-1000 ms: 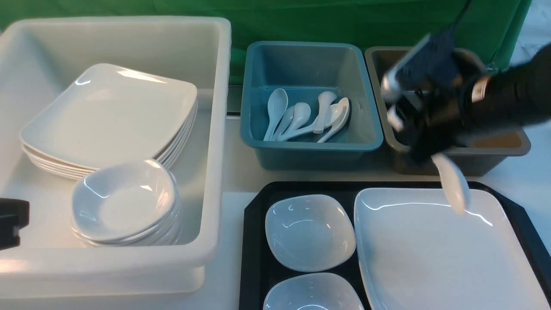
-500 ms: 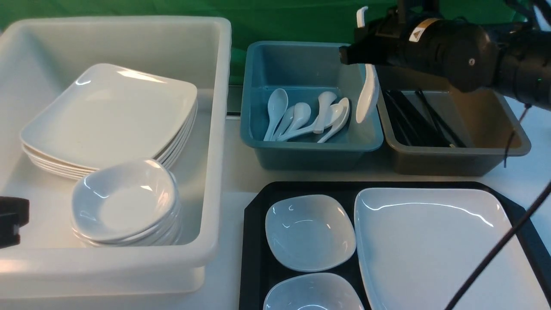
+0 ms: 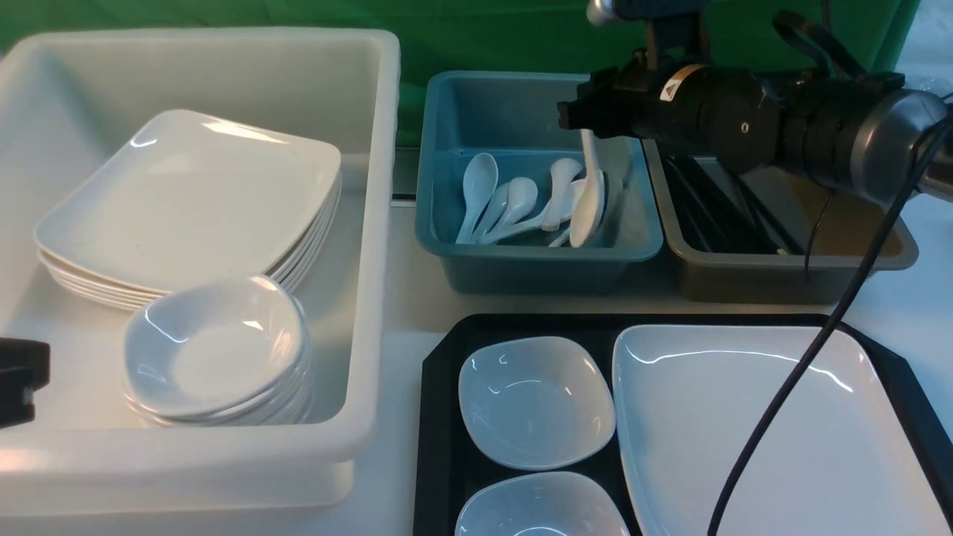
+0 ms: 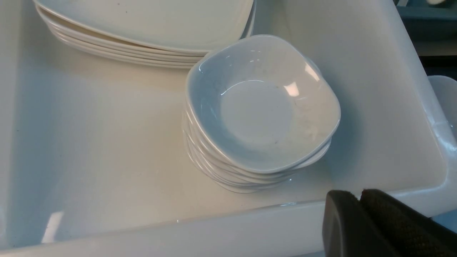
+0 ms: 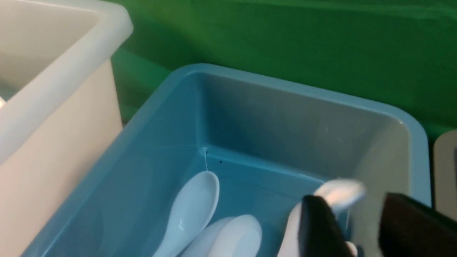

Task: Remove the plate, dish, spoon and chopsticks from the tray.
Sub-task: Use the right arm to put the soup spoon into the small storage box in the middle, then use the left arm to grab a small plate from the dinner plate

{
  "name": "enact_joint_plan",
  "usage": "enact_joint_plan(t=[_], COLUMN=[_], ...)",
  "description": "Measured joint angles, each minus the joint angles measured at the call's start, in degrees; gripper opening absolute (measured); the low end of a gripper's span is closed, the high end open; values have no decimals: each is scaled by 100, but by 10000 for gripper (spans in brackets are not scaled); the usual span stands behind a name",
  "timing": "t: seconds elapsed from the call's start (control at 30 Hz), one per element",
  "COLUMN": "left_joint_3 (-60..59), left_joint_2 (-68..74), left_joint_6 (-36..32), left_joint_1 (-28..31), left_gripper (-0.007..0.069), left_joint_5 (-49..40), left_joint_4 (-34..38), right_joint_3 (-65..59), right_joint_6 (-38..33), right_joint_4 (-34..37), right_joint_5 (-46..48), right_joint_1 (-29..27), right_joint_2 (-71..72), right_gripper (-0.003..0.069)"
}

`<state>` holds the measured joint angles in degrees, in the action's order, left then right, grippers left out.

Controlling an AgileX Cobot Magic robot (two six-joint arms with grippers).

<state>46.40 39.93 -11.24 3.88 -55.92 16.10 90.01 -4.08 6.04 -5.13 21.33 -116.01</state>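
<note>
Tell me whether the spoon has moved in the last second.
Yes. The spoon has gone from above the plate, away and to the left, and is now upright in the teal tub.

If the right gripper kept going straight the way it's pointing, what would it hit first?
Probably an inner wall of the teal plastic tub, past the glossy white soup spoon under the right gripper; depth is unclear.

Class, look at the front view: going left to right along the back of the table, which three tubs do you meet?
white tub → teal tub → brown tub
</note>
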Motion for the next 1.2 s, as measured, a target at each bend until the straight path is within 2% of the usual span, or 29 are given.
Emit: enact_joint_plan(t=[0.03,0.07,0.13,0.17,0.2,0.23,0.27,0.33,0.37,0.4,0.43,0.57,0.73,0.9,0.97,1.0,1.03,1.07,1.1,1.2], left_joint_3=[0,0,0,12,19,53,71,270,345,366,518,972,1587,2009,2177,2177,2212,2224,2233,2278], left_joint_2=[0,0,0,0,0,7,7,25,41,47,91,387,941,1378,1701,1728,1944,2131,2385,3105], left_joint_6=[0,0,-4,-6,-12,-54,-92,-482,-608,-671,-849,-1207,-1302,-1035,-492,-442,18,256,639,1124], left_joint_1=[0,0,0,0,0,0,0,0,0,0,0,0,-160,-1149,-2152,-2152,-2818,-3156,-3738,-4752], left_gripper=[36,36,36,36,36,36,36,36,36,34,26,6,2,1,1,1,1,1,1,1], left_joint_5=[-8,-22,-64,-127,-135,-180,-196,-233,-233,-233,-251,-437,-813,-779,-732,-727,-724,-721,-717,-710], left_joint_4=[-22,-64,-139,-174,-174,-142,-108,405,620,732,1062,1741,1932,1817,1234,1177,663,382,-37,-725], right_joint_3=[0,0,0,0,0,0,0,0,4,4,4,-177,-1149,-2518,-3206,-3253,-3592,-3739,-3951,-4243], right_joint_6=[0,0,-13,-24,-29,-68,-86,-323,-412,-426,-483,-568,-574,-365,-235,-224,-140,-103,-55,10], right_joint_4=[0,0,0,-8,-8,-69,-94,-349,-426,-426,-487,-553,-564,-564,-564,-564,-564,-564,-564,-564], right_joint_5=[84,233,513,1096,1096,1661,1927,3187,3634,3722,4240,5395,5712,5799,5822,5822,5822,5822,5837,5916], right_joint_1=[0,0,0,-6,-6,-26,-33,-122,-161,-170,-220,-347,-349,-349,-349,-349,-349,-349,-349,-349], right_joint_2=[18,54,153,375,375,631,717,1476,1746,1746,2123,3128,4422,5755,6400,6445,6731,6918,7156,7548], right_gripper=[430,464,484,471,471,416,395,208,137,125,75,31,29,28,24,23,20,20,20,20])
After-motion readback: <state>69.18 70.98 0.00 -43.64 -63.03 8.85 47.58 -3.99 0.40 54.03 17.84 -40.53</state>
